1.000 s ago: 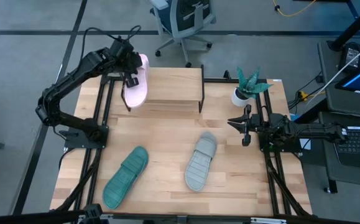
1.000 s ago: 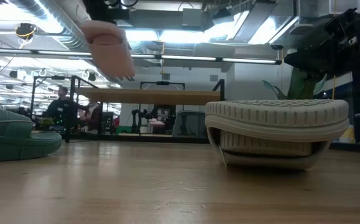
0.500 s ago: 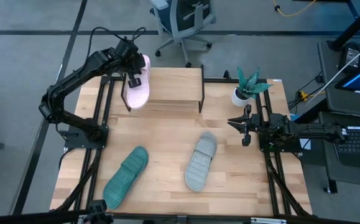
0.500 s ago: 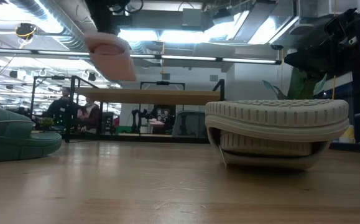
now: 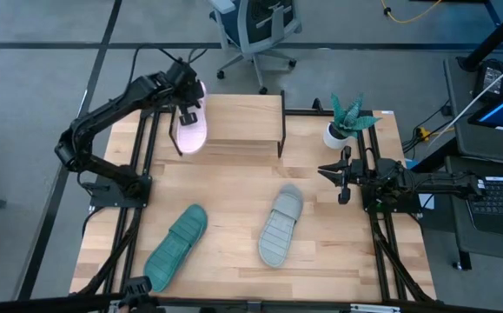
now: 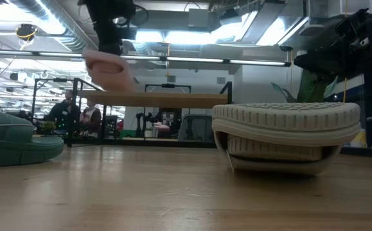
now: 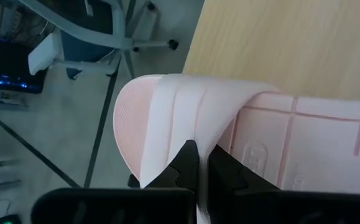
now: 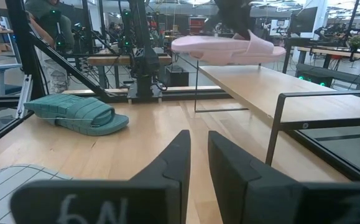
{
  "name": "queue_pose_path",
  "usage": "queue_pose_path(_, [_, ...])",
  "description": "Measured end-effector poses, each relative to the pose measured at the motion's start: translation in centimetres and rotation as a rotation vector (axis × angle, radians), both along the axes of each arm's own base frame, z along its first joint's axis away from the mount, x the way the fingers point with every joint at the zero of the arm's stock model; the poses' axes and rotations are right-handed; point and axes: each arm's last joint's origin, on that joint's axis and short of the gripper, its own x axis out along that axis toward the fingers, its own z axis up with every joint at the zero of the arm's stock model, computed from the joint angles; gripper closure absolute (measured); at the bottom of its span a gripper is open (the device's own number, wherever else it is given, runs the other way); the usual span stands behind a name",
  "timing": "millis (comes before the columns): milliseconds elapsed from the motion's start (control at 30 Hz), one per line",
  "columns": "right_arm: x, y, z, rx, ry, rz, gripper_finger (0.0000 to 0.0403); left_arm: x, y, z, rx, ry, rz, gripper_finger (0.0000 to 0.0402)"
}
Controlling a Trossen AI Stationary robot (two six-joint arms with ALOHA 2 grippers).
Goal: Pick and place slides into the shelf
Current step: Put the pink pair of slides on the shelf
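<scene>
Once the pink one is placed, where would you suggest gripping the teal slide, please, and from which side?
Probably the wide strap of the teal slide, from above. In the right wrist view the slide lies sole-down, the strap arching clear of the footbed, so one finger could slip under it. The left gripper holds the pink slide by its strap.

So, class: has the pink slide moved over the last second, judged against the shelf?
Yes, slightly. In the high view the left gripper has carried the pink slide a little toward the shelf, over its left end.

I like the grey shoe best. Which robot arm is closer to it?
Right. The right end effector waits just beside the grey slide; the left end effector is far off, holding the pink slide.
</scene>
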Motion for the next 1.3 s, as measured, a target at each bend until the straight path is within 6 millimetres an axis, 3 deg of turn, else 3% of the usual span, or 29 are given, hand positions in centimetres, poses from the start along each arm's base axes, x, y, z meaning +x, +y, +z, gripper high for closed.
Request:
queue_pose_path(800, [0.0,0.0,0.0,0.000,0.000,0.000,0.0344,-0.4,0.6,0.0,-0.002,-0.025,0.004,0.0399])
queue_pose_path(1067, [0.0,0.0,0.0,0.000,0.000,0.000,0.0344,-0.6,0.6,-2.0,-0.040,0.013,0.008,0.0399])
queue_pose_path(1300, [0.0,0.0,0.0,0.000,0.000,0.001,0.0344,-0.5,0.9,-2.0,-0.011,-0.005,0.003,0.0399])
